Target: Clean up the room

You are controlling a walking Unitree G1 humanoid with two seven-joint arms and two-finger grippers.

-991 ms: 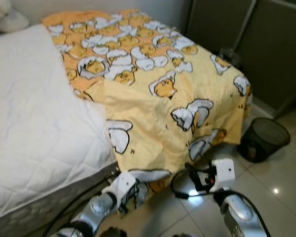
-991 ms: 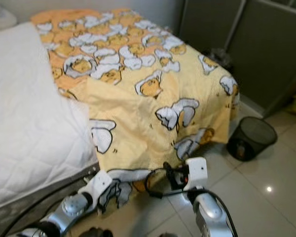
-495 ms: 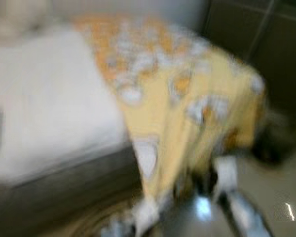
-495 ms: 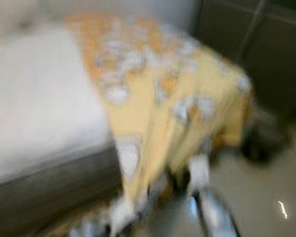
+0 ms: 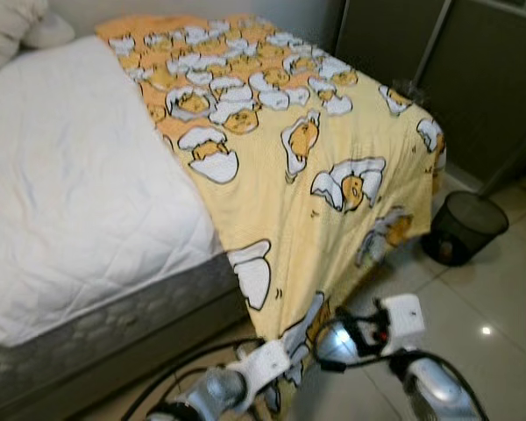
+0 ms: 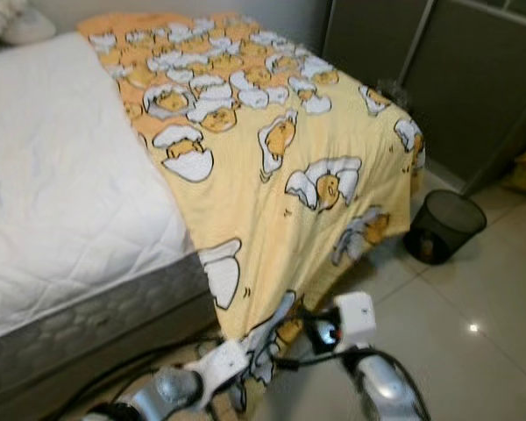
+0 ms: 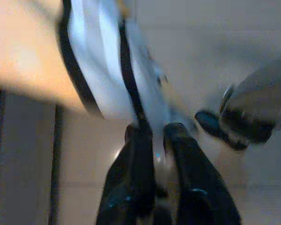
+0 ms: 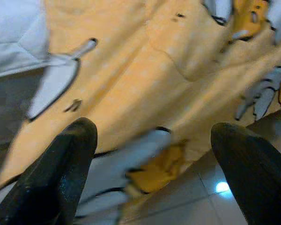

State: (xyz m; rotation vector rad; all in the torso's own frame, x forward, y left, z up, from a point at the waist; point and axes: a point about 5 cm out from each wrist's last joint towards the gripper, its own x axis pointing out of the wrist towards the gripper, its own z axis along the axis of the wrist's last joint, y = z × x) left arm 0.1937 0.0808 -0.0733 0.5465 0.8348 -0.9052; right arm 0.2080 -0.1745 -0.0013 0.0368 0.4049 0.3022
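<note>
While left fingers [image 7: 145,154] pinch hem, blanket [image 5: 316,158] drapes floorward.

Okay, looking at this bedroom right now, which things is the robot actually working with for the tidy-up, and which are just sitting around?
In the job:
- yellow egg-print blanket, hanging off the bed's corner
- left end effector, shut on the blanket's hem
- right end effector, open, facing the hanging cloth

Just lying about:
- white mattress
- pillows
- black mesh bin on the tiled floor
</note>
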